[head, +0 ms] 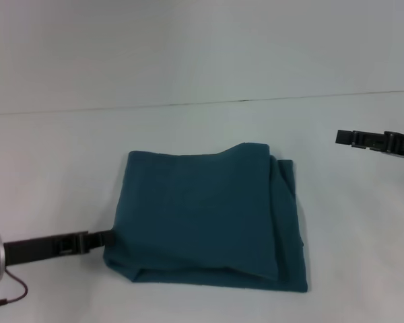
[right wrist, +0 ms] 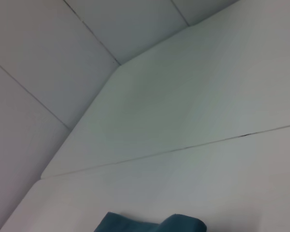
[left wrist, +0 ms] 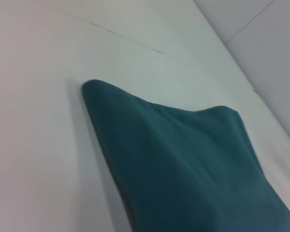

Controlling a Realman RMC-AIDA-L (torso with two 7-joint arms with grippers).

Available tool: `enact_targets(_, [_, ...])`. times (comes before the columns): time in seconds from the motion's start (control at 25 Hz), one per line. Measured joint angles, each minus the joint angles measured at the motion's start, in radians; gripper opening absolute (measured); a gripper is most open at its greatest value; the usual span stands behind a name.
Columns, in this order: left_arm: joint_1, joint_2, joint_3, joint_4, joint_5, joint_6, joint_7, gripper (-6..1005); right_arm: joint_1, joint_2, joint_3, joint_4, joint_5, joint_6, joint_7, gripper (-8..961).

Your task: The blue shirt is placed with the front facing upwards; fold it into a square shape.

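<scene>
A blue shirt [head: 209, 219] lies folded into a rough square at the centre of a white table [head: 67, 161], plain teal side up, with no lettering showing. Extra layers peek out along its 3 o'clock edge and near its 6 o'clock edge, where the top fold ends in a slanting line. The left gripper [head: 108, 237] reaches in low from 8 o'clock, its dark fingertips touching the shirt's lower left corner; whether they are pinched on the cloth or merely resting against it cannot be told. The right gripper [head: 343, 138] hangs at 2 o'clock, well apart from the shirt, and its finger spread cannot be told either. The left wrist view shows the shirt [left wrist: 183, 164] close up, smooth and slightly humped; the right wrist view catches only its far edge [right wrist: 154, 224].
</scene>
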Motion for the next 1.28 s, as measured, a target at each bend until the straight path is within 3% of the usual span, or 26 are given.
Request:
enact_targets(0.48, [0.049, -0.030, -0.031, 0.014, -0.017, 0.134, 0.080, 1, 0.016, 0.016, -0.041, 0.000, -0.001, 0.021, 0.000, 703])
enact_targets(0.92, [0.052, -0.020, -0.045, 0.014, -0.018, 0.174, 0.097, 1, 0.006, 0.019, -0.047, 0.000, -0.003, 0.021, 0.003, 704])
enact_targets(1.08, [0.051, -0.002, -0.071, 0.023, -0.012, 0.171, 0.094, 102, 0.006, 0.019, -0.047, 0.000, -0.003, 0.020, 0.003, 704])
enact_targets(1.28, [0.049, 0.019, -0.216, 0.057, -0.013, 0.189, 0.106, 289, 0.002, 0.016, -0.044, -0.002, -0.003, 0.018, 0.001, 704])
